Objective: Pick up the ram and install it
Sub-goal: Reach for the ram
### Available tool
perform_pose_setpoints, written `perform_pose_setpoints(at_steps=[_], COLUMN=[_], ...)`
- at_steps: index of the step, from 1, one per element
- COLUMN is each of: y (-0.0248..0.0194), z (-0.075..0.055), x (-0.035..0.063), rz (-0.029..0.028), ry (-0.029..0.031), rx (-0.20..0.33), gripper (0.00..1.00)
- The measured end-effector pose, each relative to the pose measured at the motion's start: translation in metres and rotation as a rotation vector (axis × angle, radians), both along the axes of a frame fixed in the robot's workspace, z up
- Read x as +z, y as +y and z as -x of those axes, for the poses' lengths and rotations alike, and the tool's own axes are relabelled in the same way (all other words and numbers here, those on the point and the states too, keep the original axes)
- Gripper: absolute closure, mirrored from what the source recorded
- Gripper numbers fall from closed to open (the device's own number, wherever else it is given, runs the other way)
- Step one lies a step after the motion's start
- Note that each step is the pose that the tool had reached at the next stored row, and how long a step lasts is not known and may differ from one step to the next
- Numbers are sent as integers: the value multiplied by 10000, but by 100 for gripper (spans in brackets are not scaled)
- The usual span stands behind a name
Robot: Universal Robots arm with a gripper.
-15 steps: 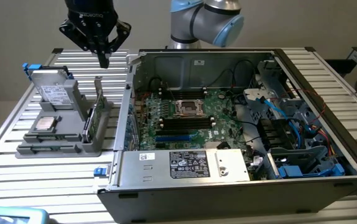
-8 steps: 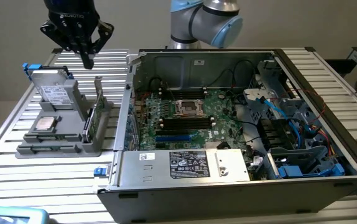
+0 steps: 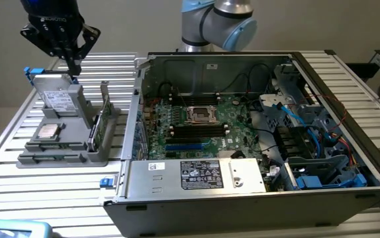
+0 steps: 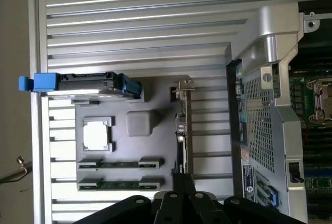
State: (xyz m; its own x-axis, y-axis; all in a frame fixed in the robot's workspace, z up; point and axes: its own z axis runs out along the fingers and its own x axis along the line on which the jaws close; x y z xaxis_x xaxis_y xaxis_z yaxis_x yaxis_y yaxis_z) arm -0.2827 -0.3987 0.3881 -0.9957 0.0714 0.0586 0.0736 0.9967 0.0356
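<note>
Slatted table point(image 3: 18, 168) | claw point(image 3: 75, 67) above parts tray point(image 3: 51, 159), pointing down, closed, empty | ram point(image 3: 96, 126) upright in tray

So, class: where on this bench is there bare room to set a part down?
Bare slatted table in front of the grey fixture, bordered by the computer case on the exterior view's right. Crowded: the fixture, holding the ram, and inside the case.

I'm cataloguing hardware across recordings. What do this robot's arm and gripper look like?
The arm has rounded silver-grey joints with light-blue end caps. The gripper is black: a boxy body with small white lettering and angular linkages tapering downward, below a dark blue section. In the wrist view it appears as black faceted links with rounded knuckles.
</note>
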Motion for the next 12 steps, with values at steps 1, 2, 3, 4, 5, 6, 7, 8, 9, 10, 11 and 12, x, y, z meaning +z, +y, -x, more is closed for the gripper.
perform_pose_setpoints(at_steps=[1, 2, 3, 4, 5, 6, 7, 8, 9, 10, 11, 12], y=[0, 0, 0, 0, 0, 0, 0, 0, 0, 0, 0, 0], z=[45, 90, 135, 181, 226, 273, 317, 362, 409, 454, 499, 544], x=[-11, -22, -33, -44, -55, -66, -77, -89, -101, -113, -126, -139], rz=[2, 5, 8, 11, 14, 18, 20, 25, 26, 29, 31, 34], ry=[9, 19, 30, 40, 51, 63, 74, 85, 94, 103, 112, 120], rx=[0, 0, -1, -1, 0, 0, 0, 0, -1, -1, 0, 1], gripper=[89, 89, 89, 89, 89, 89, 89, 89, 89, 89, 89, 89])
